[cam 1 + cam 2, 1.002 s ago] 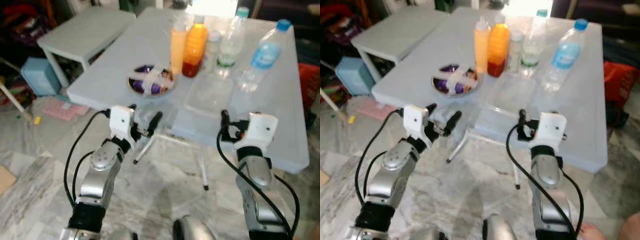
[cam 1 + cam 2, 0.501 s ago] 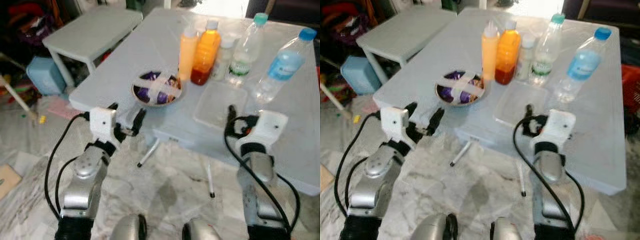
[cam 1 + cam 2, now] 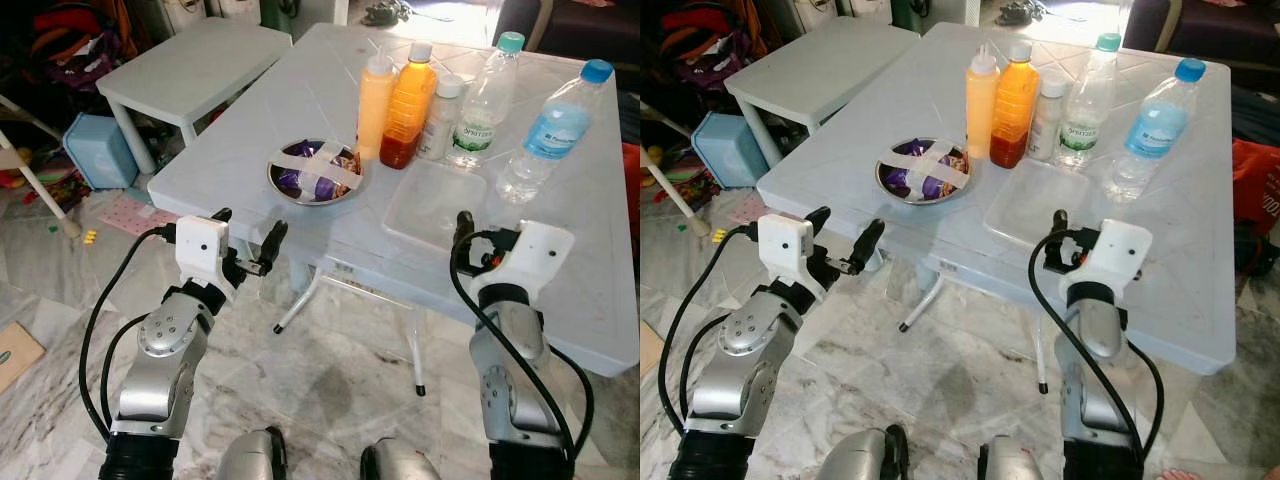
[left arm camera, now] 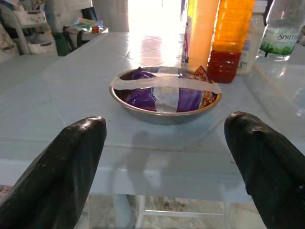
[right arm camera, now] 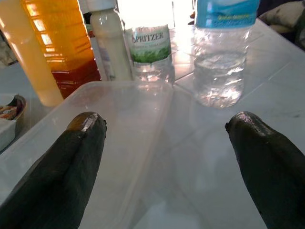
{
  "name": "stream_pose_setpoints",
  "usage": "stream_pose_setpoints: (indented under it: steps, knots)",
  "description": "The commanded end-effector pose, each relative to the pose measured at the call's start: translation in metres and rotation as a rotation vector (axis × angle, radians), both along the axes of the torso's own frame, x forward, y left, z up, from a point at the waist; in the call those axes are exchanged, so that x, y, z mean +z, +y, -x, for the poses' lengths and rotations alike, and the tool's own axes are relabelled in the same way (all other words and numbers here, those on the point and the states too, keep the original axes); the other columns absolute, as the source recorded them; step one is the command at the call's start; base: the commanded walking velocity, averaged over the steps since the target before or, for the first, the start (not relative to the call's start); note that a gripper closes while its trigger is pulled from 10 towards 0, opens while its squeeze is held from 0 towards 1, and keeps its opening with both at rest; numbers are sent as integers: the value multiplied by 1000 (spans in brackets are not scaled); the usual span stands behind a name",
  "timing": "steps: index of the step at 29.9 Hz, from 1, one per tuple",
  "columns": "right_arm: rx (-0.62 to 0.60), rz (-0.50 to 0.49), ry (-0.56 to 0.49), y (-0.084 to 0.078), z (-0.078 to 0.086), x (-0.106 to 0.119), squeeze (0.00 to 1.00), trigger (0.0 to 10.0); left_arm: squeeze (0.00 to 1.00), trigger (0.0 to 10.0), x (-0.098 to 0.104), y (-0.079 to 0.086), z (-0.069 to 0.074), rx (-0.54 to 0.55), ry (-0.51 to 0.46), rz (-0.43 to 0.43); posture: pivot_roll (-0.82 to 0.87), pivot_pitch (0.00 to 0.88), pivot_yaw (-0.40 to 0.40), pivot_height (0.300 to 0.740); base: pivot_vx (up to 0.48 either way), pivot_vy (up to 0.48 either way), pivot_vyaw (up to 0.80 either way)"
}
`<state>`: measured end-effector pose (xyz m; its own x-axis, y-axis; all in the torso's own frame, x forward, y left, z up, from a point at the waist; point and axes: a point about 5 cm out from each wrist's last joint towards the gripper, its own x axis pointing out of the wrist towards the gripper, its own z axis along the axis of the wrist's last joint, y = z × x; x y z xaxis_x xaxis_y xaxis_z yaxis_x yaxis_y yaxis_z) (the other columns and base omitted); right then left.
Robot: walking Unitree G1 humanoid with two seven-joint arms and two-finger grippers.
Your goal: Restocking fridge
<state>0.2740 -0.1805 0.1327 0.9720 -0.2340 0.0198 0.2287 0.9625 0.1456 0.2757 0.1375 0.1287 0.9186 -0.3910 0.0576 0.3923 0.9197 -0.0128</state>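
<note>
Left gripper (image 3: 247, 243) before table (image 3: 300, 100) edge, fingers wide apart, facing taped steel bowl (image 4: 165, 93). Right gripper (image 5: 167, 157) over clear tray (image 5: 119, 143), fingers apart, empty.

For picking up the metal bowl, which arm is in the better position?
Left. The left gripper is open and faces the bowl directly across the table edge. The right gripper, also open, faces the clear tray instead.

1. Head stereo pair: looks forward and down over the white table (image 3: 300, 110)
2. Left wrist camera: low, close, facing the taped steel bowl (image 4: 165, 93)
3. Right wrist camera: close, facing the clear container (image 5: 100, 138); both sights shared with head views
</note>
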Motion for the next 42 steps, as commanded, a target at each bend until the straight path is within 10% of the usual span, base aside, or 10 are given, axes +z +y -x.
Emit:
stream_pose_setpoints:
  steps: [1,11,12,13,32,34,41,42]
  knots:
    - [27,-29,23,6,-2,-5,0,10000,0,10000,2,3,1,2,-1,-12,-25,129,58,740,0,0,0]
    - [79,-188,63,19,-10,-12,0,10000,0,10000,2,2,3,-9,4,-18,-16,140,58,740,0,0,0]
    - [88,-209,67,20,-10,-13,0,3843,0,10000,1,2,3,-10,5,-19,-16,140,58,740,0,0,0]
    - [100,-243,72,23,-10,-14,0,0,0,10000,1,2,3,-12,7,-20,-16,142,59,740,0,0,0]
    - [149,-361,141,34,7,-17,0,0,0,10000,0,-1,4,-24,13,-22,-25,144,56,740,0,0,0]
    - [151,-379,159,32,9,-18,0,10000,0,10000,0,-3,4,-28,11,-20,-26,142,53,740,0,0,0]
    - [150,-404,177,30,10,-18,0,10000,0,10000,1,-5,2,-32,6,-17,-30,135,51,740,0,0,0]
    - [151,-410,177,30,10,-18,0,8078,0,10000,1,-5,1,-34,5,-15,-31,131,51,740,0,0,0]
